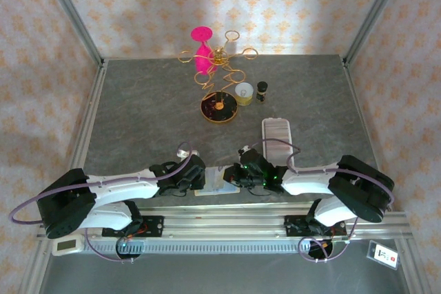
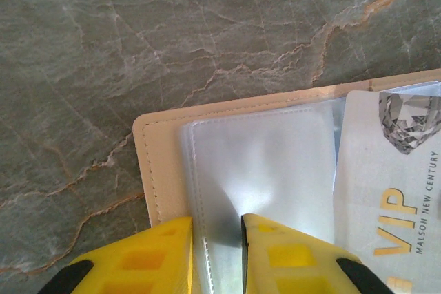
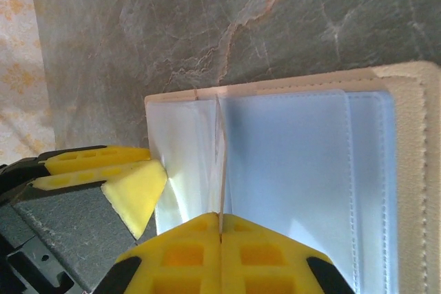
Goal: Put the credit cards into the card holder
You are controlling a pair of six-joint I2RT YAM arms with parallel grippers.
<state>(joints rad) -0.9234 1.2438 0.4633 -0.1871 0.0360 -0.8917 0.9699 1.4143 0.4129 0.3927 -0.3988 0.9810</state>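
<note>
The cream-beige card holder (image 1: 215, 185) (image 2: 162, 163) (image 3: 413, 170) lies open near the table's front edge, its clear plastic sleeves facing up. My left gripper (image 1: 200, 180) (image 2: 217, 222) stands at its left edge with a sleeve between its slightly parted jaws. Its yellow fingers (image 3: 134, 194) press the sleeve edge from the left. My right gripper (image 1: 242, 173) (image 3: 220, 217) is shut on a credit card (image 3: 220, 156), seen edge-on over the sleeves. In the left wrist view that pale credit card (image 2: 386, 197) shows gold VIP lettering. Whether its tip sits inside a sleeve I cannot tell.
A long white ridged tray (image 1: 277, 135) lies just behind the right arm. Farther back stand a gold wire stand (image 1: 219, 56) with a pink cup (image 1: 202, 46), a dark round dish (image 1: 219, 108), a small cup (image 1: 244, 91) and a dark jar (image 1: 262, 91). A metal rail (image 1: 241, 225) runs along the near edge.
</note>
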